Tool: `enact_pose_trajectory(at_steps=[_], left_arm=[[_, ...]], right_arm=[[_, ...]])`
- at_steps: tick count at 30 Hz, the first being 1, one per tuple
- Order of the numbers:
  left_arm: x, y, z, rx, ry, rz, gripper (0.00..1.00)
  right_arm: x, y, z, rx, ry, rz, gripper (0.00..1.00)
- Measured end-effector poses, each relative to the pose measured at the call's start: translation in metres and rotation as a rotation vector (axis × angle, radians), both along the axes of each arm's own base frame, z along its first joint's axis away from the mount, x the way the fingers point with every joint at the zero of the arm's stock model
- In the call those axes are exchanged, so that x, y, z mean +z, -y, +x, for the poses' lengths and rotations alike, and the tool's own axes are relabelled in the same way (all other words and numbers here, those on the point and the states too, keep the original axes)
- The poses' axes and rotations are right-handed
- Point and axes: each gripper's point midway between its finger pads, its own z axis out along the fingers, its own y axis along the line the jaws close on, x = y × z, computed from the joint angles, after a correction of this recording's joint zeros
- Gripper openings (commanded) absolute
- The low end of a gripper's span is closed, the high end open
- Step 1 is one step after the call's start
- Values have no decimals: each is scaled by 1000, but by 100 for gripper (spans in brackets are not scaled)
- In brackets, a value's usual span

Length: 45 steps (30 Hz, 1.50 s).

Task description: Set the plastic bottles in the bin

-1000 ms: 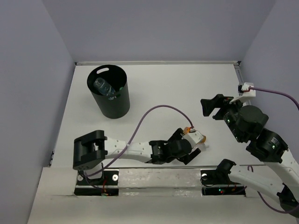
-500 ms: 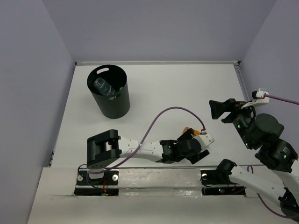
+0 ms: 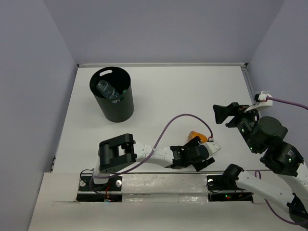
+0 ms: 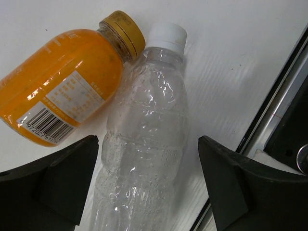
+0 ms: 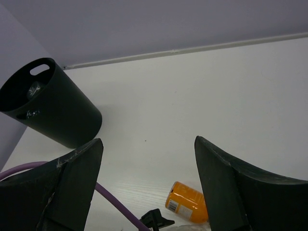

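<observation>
Black and spread wide, the left claw (image 4: 149,190) is set astride a clear bottle (image 4: 144,139) with a white cap, which lies flat on the white table (image 4: 226,57); nothing is gripped. The left finger is almost against the bottle's side, while a clear gap is left at the right finger. An orange bottle (image 4: 57,96) lies just beside it, its shoulder touching the clear one near the neck.

The main risk is judged to lie there. If the claw is closed off-centre, the clear bottle may be rolled or squeezed out sideways, and the orange one may be nudged away or pinched with it. The thin ribbed plastic is likely to be crushed under a hard squeeze. The mounting strip (image 3: 159,179) at the table's near edge is close, so a pushed bottle could be wedged against it.

The right claw (image 5: 149,187) is held wide and empty above the table. The black bin (image 3: 115,108), with another bottle (image 3: 105,89) inside, stands well apart at the far left, so a loose grip could fail on the carry.
</observation>
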Motion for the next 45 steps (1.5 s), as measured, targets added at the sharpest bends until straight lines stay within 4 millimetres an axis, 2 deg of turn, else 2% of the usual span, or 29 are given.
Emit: enact_pose_trajectory(at_steps=[4, 5, 8, 10, 14, 20, 24, 28, 33, 35, 38, 40, 45], left_arm=[[-9, 0, -1, -4, -8, 15, 87], [-9, 0, -2, -5, -10, 17, 81], [-9, 1, -2, -4, -15, 9, 71], [-8, 2, -2, -7, -16, 1, 54], [-6, 6, -3, -5, -21, -21, 33], [-5, -2, -4, -4, -24, -30, 27], [6, -10, -9, -14, -40, -49, 27], [47, -20, -11, -17, -36, -132, 27], [132, -38, -5, 4, -8, -326, 27], [170, -52, 8, 40, 12, -417, 27], [221, -84, 48, 155, 67, -536, 27], [246, -110, 77, 249, 112, -597, 28], [302, -199, 166, 538, 278, -677, 28]], right_arm=[[-4, -6, 3, 14, -13, -12, 82], [-5, -7, 3, 18, -17, -15, 81], [-6, -10, 4, 26, -23, -20, 81], [-7, -12, 4, 32, -25, -18, 81], [-7, -14, 3, 44, -27, -13, 81], [-7, -15, 2, 50, -26, -7, 81], [-4, -12, 0, 51, -15, 2, 81], [0, -8, -3, 51, 0, 14, 81], [6, -3, -9, 56, 24, 36, 81], [11, 0, -13, 63, 42, 47, 81], [20, 1, -16, 74, 72, 65, 81], [23, 0, -17, 82, 81, 67, 81], [26, -9, -17, 123, 99, 72, 81]])
